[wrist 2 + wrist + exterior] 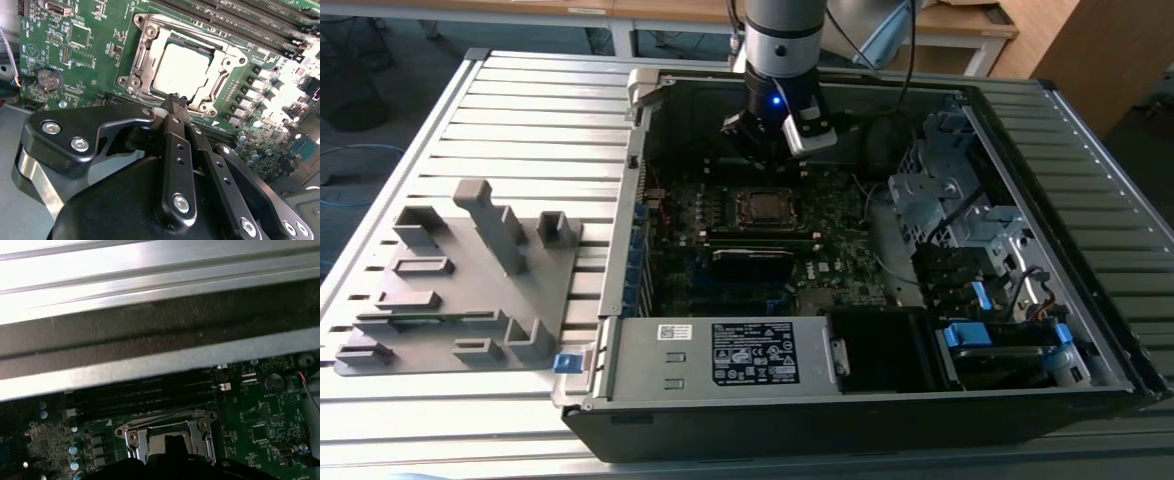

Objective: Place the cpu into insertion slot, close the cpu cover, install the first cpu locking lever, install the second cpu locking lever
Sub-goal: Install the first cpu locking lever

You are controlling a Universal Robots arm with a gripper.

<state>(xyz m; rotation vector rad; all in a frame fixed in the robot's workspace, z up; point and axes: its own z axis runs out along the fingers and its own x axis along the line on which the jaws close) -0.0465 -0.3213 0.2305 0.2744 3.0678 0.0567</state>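
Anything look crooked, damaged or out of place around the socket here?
Nothing stands out. The chip sits flat and square in the socket, with the metal cover down around it. The gripper hangs shut beside it, holding nothing.

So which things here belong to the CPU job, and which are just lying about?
Job:
- grey metal-topped square cpu, in the socket
- silver frame cpu cover, lying over it
- black gripper, closed, just above

Lying about:
- grey plastic fixture tray
- round silver coin battery

Even daylight fills the exterior view; the case (881,250) interior lies in shadow. In the second wrist view, glare washes out the cpu (182,70) just beyond the gripper (175,102). The first wrist view is soft, with overexposed table slats (150,260).
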